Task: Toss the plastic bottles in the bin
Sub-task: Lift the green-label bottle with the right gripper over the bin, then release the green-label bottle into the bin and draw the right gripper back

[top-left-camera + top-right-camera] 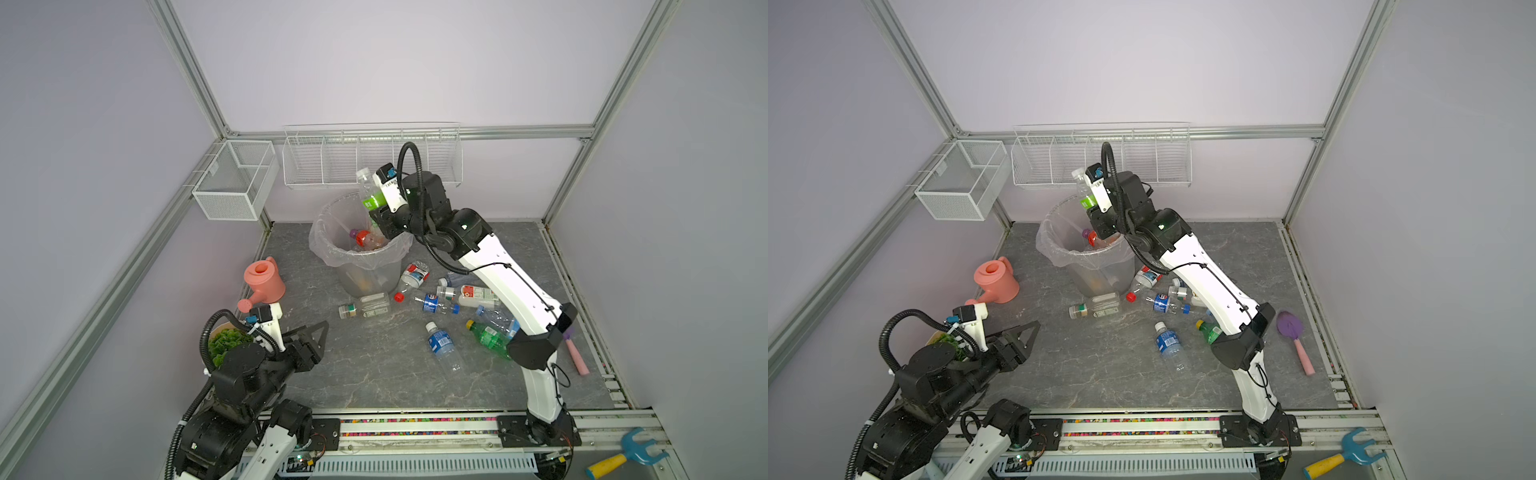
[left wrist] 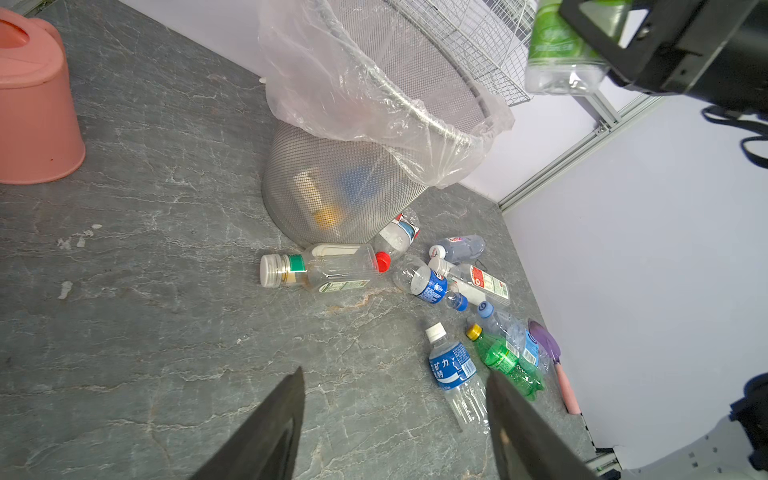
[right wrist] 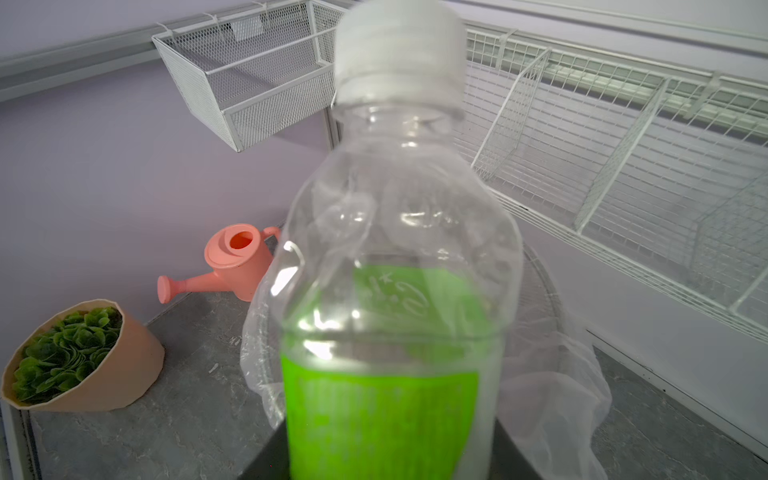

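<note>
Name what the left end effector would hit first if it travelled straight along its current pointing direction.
Probably bare grey tabletop: the open left end effector seems angled down at an empty patch. Beyond lies the white-capped clear bottle; depth is unclear.

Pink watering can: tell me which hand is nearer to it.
Left. The left hand sits open close by the watering can; the right hand is past the bin, gripping a green-labelled bottle above it.

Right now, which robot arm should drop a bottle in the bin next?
Right. The right gripper is shut on a clear plastic bottle with a green label, up at the round grey bag-lined bin. The left gripper hangs open and empty, farther from it.
</note>
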{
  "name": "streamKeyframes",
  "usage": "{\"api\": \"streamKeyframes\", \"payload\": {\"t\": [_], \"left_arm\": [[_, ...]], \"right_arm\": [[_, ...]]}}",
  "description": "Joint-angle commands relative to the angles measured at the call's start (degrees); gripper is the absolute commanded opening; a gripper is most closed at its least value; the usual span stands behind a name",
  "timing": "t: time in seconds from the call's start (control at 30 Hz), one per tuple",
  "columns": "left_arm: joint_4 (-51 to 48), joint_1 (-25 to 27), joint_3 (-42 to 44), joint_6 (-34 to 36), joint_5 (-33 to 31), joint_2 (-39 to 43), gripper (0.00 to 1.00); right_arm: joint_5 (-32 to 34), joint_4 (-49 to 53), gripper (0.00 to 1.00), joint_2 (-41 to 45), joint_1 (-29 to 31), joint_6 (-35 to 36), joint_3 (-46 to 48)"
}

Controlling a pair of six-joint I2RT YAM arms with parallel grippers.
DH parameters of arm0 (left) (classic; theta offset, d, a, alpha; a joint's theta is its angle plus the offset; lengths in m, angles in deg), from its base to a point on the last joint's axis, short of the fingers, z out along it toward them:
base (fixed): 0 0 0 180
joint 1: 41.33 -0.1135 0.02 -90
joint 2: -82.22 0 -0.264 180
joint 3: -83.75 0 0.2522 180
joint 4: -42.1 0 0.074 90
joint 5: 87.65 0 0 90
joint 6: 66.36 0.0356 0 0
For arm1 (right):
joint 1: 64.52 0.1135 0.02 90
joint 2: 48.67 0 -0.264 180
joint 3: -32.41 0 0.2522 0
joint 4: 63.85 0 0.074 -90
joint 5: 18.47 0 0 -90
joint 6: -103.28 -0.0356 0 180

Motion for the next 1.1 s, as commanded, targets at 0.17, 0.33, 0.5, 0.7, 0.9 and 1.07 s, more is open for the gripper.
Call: {"api": "streamKeyframes", "payload": {"t": [0.17, 0.33, 0.5, 0.7, 0.9, 1.07], "left_arm": [[-2.3, -0.1, -1.0, -0.7, -0.6, 0.8, 0.69], [0.0, -0.1, -2.7, 1.0, 0.5, 1.5, 0.69], [1.3, -0.2, -3.3, 2.7, 3.7, -2.5, 0.68], [2.9, -0.1, -2.3, 2.9, 6.7, -6.8, 0.76], [9.1, 0.9, 3.5, 0.4, 15.5, -15.4, 0.82], [14.1, 7.5, 5.9, 0.9, 9.0, -20.1, 0.85]], "right_arm": [[-1.7, 5.4, 0.99, -7.0, -0.6, -0.1, -14.4], [1.5, -3.7, 0.88, 6.9, 3.4, 4.2, -4.1], [4.3, -2.3, 0.88, 13.7, 6.4, 7.0, -2.1], [5.0, -6.4, 0.88, 25.4, 9.4, 7.8, 13.8], [8.1, -12.4, 0.88, 36.3, 9.6, 6.8, 31.8], [10.5, -12.9, 0.88, 42.7, 9.6, 6.0, 41.7]]}}
